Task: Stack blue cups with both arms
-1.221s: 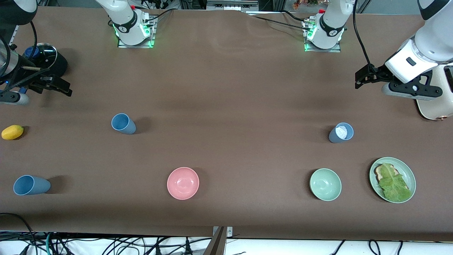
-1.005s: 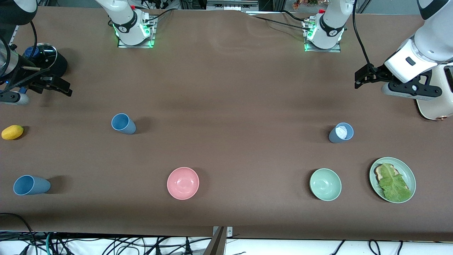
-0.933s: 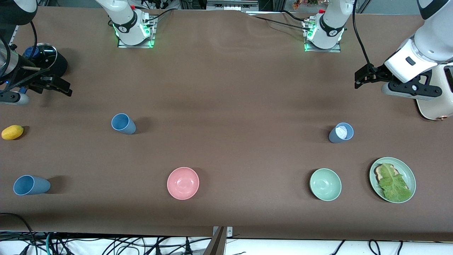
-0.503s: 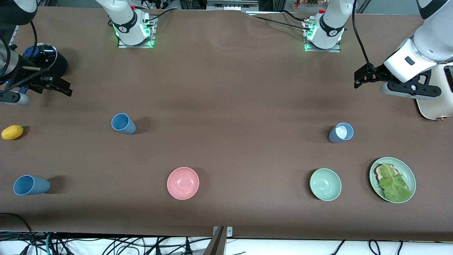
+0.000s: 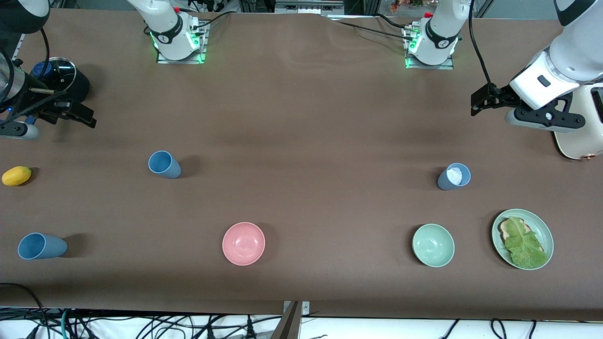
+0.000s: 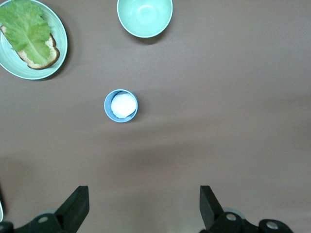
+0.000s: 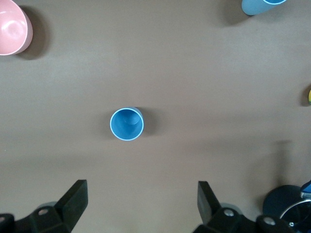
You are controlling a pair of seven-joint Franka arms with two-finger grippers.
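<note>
A bright blue cup (image 5: 164, 164) stands upright toward the right arm's end; it also shows in the right wrist view (image 7: 127, 124). A second bright blue cup (image 5: 41, 246) sits nearer the front camera, at the edge of the right wrist view (image 7: 260, 6). A duller grey-blue cup (image 5: 454, 176) with a white patch inside stands toward the left arm's end, seen also in the left wrist view (image 6: 121, 105). My left gripper (image 5: 475, 104) (image 6: 142, 206) is open and empty over bare table, apart from the grey-blue cup. My right gripper (image 5: 87, 117) (image 7: 141, 199) is open and empty over bare table.
A pink bowl (image 5: 243, 243), a pale green bowl (image 5: 433, 245) and a green plate (image 5: 541, 226) with toast and lettuce sit near the front edge. A yellow fruit (image 5: 16, 175) and a black lidded pot (image 5: 61, 77) are at the right arm's end, a cream appliance (image 5: 579, 136) at the left arm's end.
My left gripper has shifted very slightly toward the bases' side of the table. The right arm and all cups have not moved.
</note>
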